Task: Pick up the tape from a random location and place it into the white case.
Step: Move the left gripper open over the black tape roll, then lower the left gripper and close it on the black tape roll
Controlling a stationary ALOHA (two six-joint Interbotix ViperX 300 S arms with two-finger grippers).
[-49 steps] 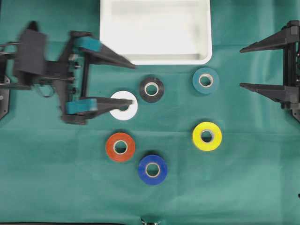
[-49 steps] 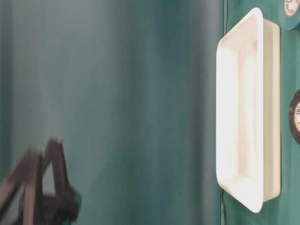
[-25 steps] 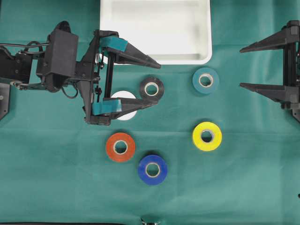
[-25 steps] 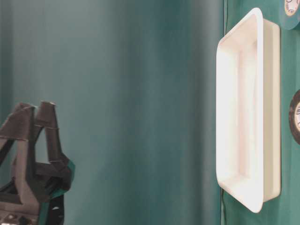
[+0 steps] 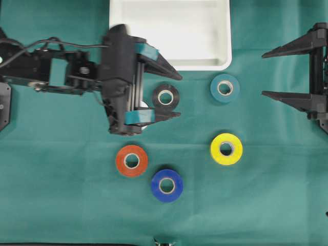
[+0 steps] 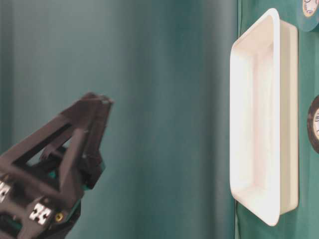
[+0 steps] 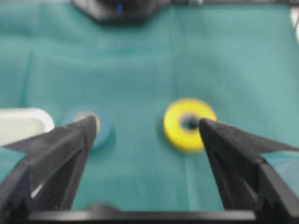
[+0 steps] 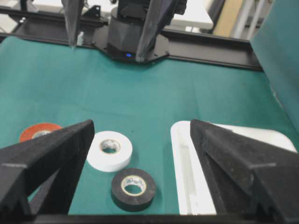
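Hovering over a mostly hidden white tape roll [image 5: 144, 106], the left gripper [image 5: 177, 96] spreads wide beside the black roll [image 5: 165, 97]; the white case [image 5: 169, 34] sits empty at top centre, and the right gripper [image 5: 265, 73] waits wide open, holding nothing

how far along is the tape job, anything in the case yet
Nothing is done so far: the white case holds no tape. In hand: the left gripper is open and empty, out over the cloth by the black tape, with the white tape mostly hidden beneath it from overhead. The right gripper sits open at the edge. Left: grasping a roll, lifting it, and placing it in the case.
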